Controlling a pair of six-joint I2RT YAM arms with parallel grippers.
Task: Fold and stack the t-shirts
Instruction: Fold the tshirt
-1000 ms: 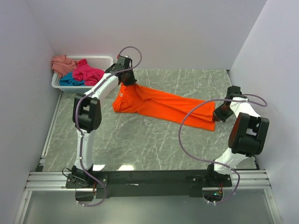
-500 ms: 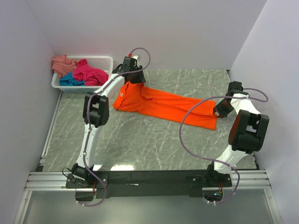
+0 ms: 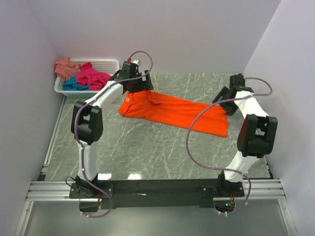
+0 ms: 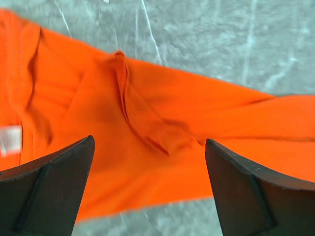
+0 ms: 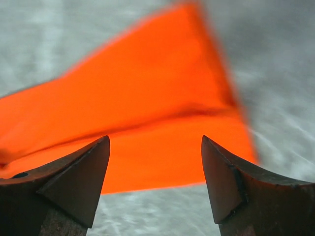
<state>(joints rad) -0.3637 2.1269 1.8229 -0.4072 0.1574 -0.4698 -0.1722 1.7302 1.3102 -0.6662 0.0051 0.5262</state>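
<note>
Across the middle of the grey marbled counter (image 3: 147,152) lies the orange t-shirt (image 3: 172,110), folded lengthwise into a long narrow band. It runs on a slant from the back-left part of the counter down towards the right edge. Its collar end, with a small white label (image 3: 127,100) showing, is the end nearer the back-left corner. Its straight hem end is the one nearer the right edge. A few soft creases and a raised fold cross the cloth near the collar end, seen in the left wrist view.

Reaching from the near edge, the left arm (image 3: 91,123) stretches to the collar end of the shirt, and the right arm (image 3: 256,132) bends round to the hem end.

At the back-left corner of the counter stands a white lattice basket (image 3: 110,64), close beside the orange shirt. It holds the magenta t-shirt (image 3: 93,76) heaped in the middle. The teal t-shirt (image 3: 74,84) is at its near-left side, and the salmon t-shirt (image 3: 64,66) is draped over its far-left rim.

Over the creased collar end, the left fingers (image 4: 54,189) stand wide apart with nothing between them but the cloth lying below. Over the hem corner, the right fingers (image 5: 64,184) are likewise spread, gripping nothing.
</note>
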